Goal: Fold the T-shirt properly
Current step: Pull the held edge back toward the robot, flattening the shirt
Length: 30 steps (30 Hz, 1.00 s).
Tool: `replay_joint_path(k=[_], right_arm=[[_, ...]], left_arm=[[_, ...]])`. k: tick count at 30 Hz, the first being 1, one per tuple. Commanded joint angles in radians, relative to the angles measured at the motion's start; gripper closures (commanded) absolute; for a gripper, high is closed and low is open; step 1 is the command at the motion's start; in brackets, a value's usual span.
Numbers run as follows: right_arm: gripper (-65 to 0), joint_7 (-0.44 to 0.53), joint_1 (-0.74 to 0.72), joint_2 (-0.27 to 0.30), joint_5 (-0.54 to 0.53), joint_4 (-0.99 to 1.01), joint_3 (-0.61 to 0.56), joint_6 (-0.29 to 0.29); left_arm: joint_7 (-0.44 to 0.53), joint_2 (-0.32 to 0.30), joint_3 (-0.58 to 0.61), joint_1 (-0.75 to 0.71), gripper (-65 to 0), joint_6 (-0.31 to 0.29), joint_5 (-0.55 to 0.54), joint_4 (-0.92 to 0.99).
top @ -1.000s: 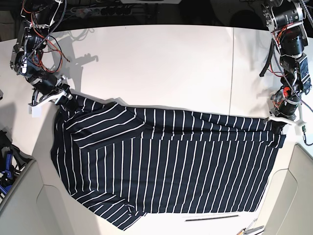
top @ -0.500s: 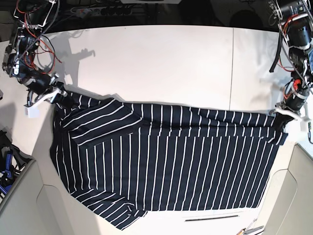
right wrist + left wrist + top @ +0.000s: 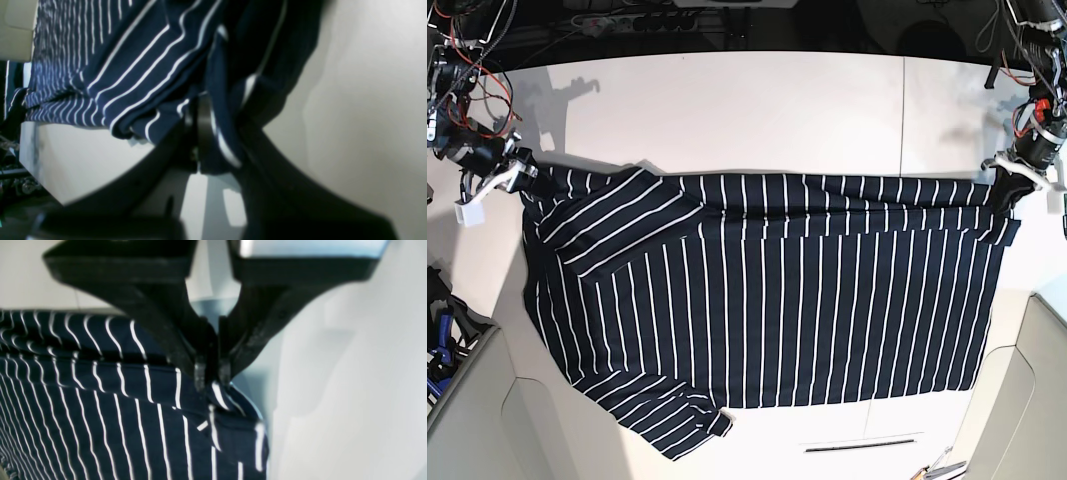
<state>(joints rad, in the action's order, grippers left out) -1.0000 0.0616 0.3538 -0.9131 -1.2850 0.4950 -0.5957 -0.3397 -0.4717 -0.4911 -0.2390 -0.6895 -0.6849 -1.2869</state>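
The T-shirt, dark navy with thin white stripes, hangs stretched wide across the white table by its far edge. One sleeve lies folded at the near left. At the view's right, my left gripper is shut on the shirt's far corner. The left wrist view shows the black fingertips of that gripper pinching a fold of the shirt. At the view's left, my right gripper is shut on the other far corner. In the right wrist view, that gripper clamps bunched striped cloth.
Cables and dark gear lie at the left edge. Beige panels stand at the near left and near right. A thin dark strip lies by the front edge. A blue object sits at the far left.
Both grippers have moved toward the table's back and outward, still holding the corners. The shirt's far edge has been dragged back and pulled straighter and tauter.
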Motion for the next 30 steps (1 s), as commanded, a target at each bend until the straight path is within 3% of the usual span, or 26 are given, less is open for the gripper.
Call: replay_joint_path(k=[1,13,30], right_arm=[[0.0,0.003,0.005,0.021,-0.03,-0.019,0.008,-0.008],[0.0,-0.003,0.171,0.034,-0.037,-0.176,0.014,-0.011],[0.0,-0.011,0.367,0.034,-0.008,-0.385,0.035,-0.01]], left_arm=[[0.021,-0.013,-0.015,-0.018,0.0,-0.009,-0.014,-0.027],[0.021,-0.008,-0.042,-0.225,0.0,-0.009,-0.034,-0.195],[-0.003,-0.008,-0.164,-0.395,0.0,-0.009,-0.082,-0.298]])
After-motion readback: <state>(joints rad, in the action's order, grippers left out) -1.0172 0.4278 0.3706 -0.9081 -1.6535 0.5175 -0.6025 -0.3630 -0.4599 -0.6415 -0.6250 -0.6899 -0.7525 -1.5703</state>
